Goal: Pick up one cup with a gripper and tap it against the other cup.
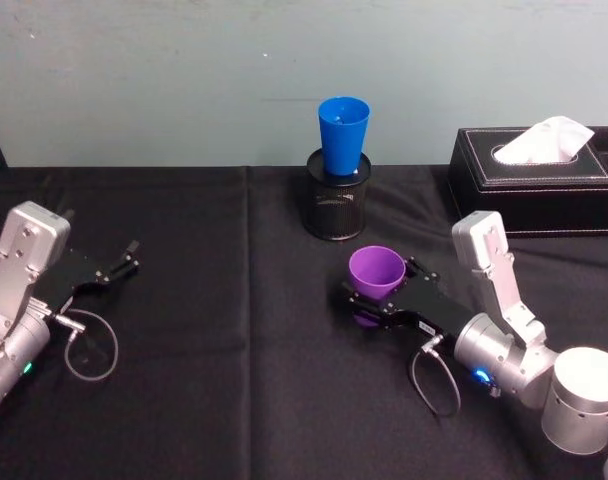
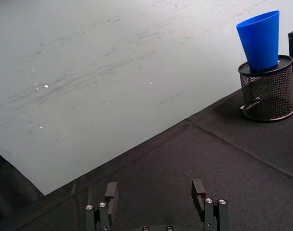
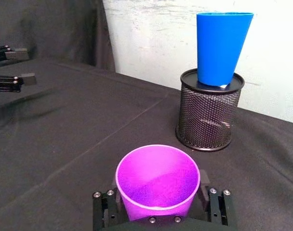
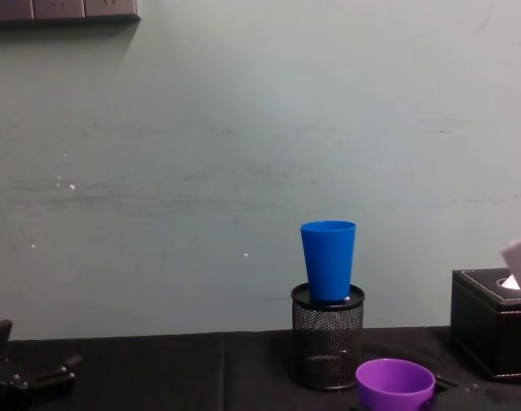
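Right end effector [image 1: 380,282] is closing on the purple cup [image 1: 375,268]. Tap pending against the blue cup [image 1: 343,135] at 12 o'clock. Left end effector [image 2: 155,188] idle, wide open.

a pale grey-green wall [image 4: 200,154], scuffed and flecked with white marks, stands behind the bench [image 1: 224,400], which is covered in creased black cloth. a dark drape [image 3: 55,33] hangs beside the wall on the robot's left
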`<action>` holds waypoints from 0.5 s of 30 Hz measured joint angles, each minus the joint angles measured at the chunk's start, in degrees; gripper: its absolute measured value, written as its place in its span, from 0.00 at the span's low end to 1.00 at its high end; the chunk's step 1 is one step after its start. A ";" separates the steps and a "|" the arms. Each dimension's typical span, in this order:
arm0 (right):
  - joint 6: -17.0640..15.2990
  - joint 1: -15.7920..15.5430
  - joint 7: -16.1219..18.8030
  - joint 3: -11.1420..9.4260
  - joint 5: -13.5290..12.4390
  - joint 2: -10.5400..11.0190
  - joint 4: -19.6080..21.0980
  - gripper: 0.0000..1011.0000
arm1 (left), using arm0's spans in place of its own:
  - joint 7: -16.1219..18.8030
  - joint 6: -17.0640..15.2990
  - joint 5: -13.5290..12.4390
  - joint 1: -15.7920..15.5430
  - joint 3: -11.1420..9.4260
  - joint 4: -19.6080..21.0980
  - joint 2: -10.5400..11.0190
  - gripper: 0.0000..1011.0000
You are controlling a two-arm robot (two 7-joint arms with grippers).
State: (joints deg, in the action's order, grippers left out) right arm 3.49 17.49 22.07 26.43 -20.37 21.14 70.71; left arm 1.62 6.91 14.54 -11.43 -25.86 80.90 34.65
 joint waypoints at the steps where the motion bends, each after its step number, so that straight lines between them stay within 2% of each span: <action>1: 0.00 0.06 -0.13 -0.06 0.16 -0.18 -0.15 0.90 | 0.00 0.00 0.00 0.00 0.00 0.00 0.00 0.99; 8: -0.27 0.27 -0.62 -0.58 1.39 -1.24 -0.56 0.75 | 0.00 0.00 0.00 0.00 0.00 0.00 0.00 0.99; 15: -1.50 -0.81 -0.63 -1.94 1.74 -0.86 3.02 0.73 | 0.00 0.00 0.00 0.00 0.00 0.00 0.00 0.99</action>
State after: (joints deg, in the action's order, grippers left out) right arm 1.99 16.68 21.44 24.50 -18.63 20.29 73.73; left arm 1.62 6.91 14.55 -11.43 -25.86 80.90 34.65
